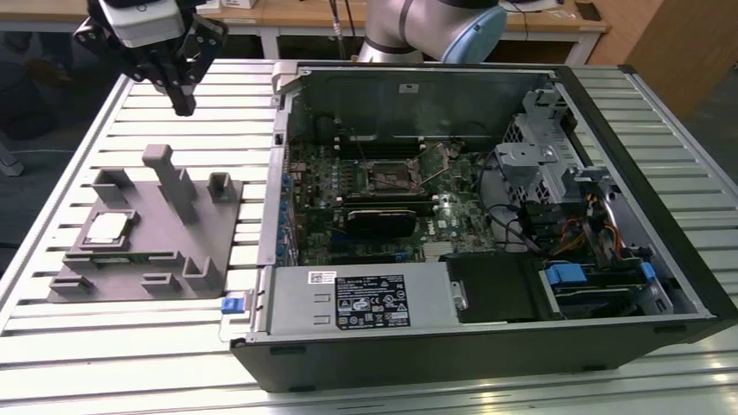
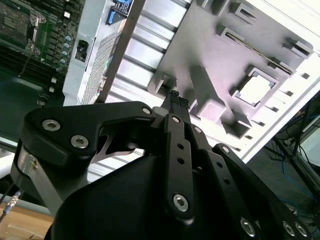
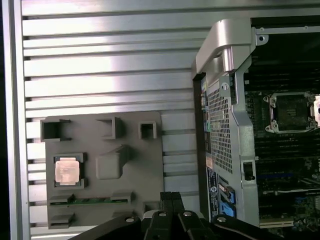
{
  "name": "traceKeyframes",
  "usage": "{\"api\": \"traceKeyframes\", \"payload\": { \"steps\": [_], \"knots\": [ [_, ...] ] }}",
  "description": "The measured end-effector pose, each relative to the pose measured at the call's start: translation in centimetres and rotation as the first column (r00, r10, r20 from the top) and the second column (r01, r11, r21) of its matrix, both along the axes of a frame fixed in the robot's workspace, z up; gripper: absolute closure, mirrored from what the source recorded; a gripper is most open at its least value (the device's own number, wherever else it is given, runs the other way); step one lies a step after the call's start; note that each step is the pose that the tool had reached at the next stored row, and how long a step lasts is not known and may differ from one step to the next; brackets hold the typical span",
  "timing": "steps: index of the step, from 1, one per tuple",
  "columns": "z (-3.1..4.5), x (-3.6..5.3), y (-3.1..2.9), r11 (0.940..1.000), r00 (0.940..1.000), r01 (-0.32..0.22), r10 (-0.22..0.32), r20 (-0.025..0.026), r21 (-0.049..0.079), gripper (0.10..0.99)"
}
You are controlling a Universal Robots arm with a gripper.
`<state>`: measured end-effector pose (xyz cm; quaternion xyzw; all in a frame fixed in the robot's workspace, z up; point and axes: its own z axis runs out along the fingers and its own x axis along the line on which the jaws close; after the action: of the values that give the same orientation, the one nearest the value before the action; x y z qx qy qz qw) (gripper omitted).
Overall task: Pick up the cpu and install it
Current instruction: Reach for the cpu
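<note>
Step in hand, by our judgement: the approach for the pick, with nothing grasped yet. The tool (image 1: 182, 105) hung over the table (image 1: 116, 346) at the far end of the grey fixture (image 1: 162, 259), toward the exterior view's left. Its fingers were pressed together and held nothing.

The cpu (image 1: 106, 228) lay flat in a square pocket of the fixture, pale metal top up, well apart from the tool. In the first wrist view the cpu (image 3: 66, 170) sat off to one side of the fingertips, not under them.

The open computer case (image 1: 461, 346) lay on the table just beside the fixture, on the exterior view's right. We saw the dark socket (image 1: 386, 177) on the board inside, with no chip in it as far as we could tell, so the install was not done.

We judged that the pick called for 3 things: spreading the fingers wider than the chip, lining the tool up over the pocket, and coming down straight. The chip is thin and sits low between the pocket walls, so the fingers would need to catch its edges without tilting it.
</note>
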<state>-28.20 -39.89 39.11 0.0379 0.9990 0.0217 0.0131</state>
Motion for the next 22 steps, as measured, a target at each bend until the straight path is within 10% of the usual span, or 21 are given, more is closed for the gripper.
{"api": "traceKeyframes", "payload": {
  "steps": [22],
  "knots": [
    [-0.06, -2.15, 0.0, 1.0, 1.0, 0.0, 0.0, -0.0001, 0.0, 0.98]
  ]
}}
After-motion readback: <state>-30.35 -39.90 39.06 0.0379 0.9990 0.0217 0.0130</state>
